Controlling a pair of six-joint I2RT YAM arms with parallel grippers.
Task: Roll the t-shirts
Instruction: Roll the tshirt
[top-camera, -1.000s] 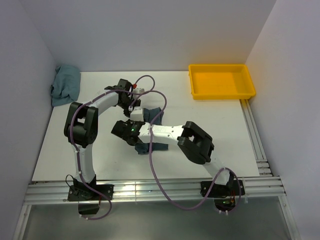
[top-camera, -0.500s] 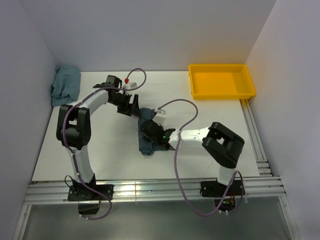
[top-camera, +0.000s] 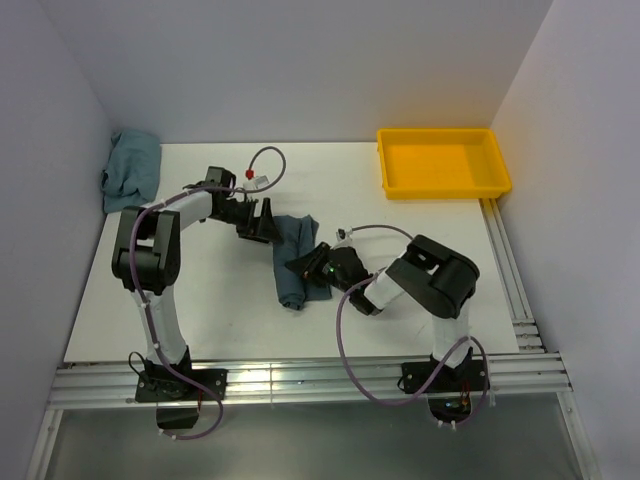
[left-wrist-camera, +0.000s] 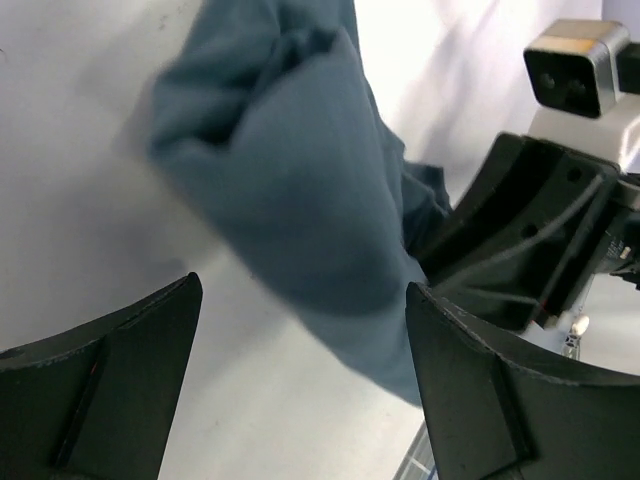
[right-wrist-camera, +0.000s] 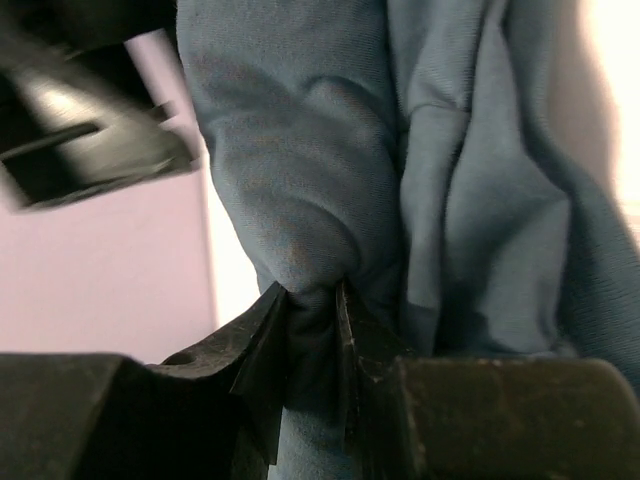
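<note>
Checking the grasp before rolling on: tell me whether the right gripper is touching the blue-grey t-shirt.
Touching. The right wrist view shows the right gripper pinching a fold of the blue-grey t-shirt, jaws closed on the cloth.

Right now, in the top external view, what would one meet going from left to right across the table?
crumpled light teal shirt → left gripper → slate blue-grey t-shirt → yellow plastic tray
</note>
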